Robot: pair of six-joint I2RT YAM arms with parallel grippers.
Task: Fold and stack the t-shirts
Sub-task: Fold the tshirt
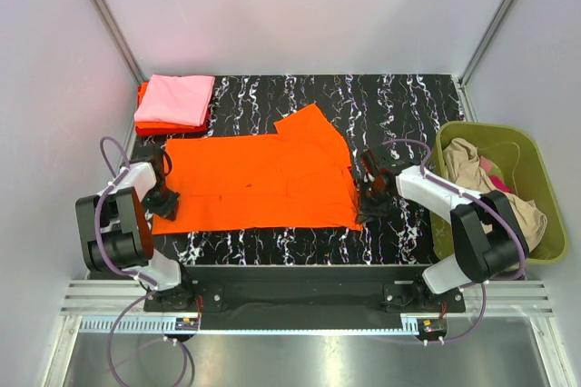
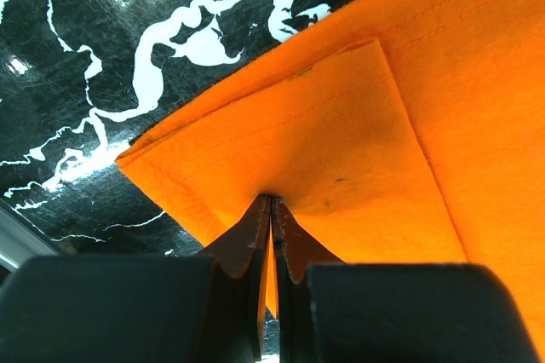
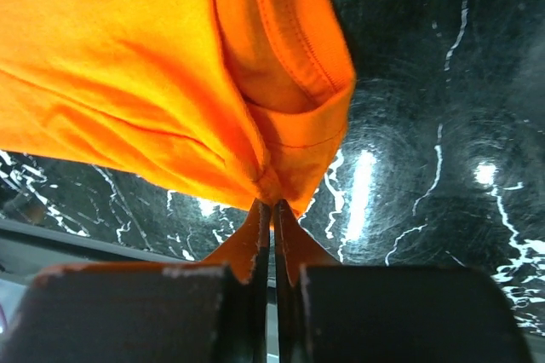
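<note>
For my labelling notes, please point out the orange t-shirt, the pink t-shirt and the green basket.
orange t-shirt (image 1: 263, 183): top external view, middle of the spread cloth.
pink t-shirt (image 1: 175, 99): top external view, middle of the folded top.
green basket (image 1: 497, 140): top external view, bare far wall.

Perhaps five t-shirts (image 1: 263, 183) and one basket (image 1: 481, 126).

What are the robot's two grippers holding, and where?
Both pinch the bright orange cloth t-shirt: the left gripper its folded left edge, the right gripper its right edge.
</note>
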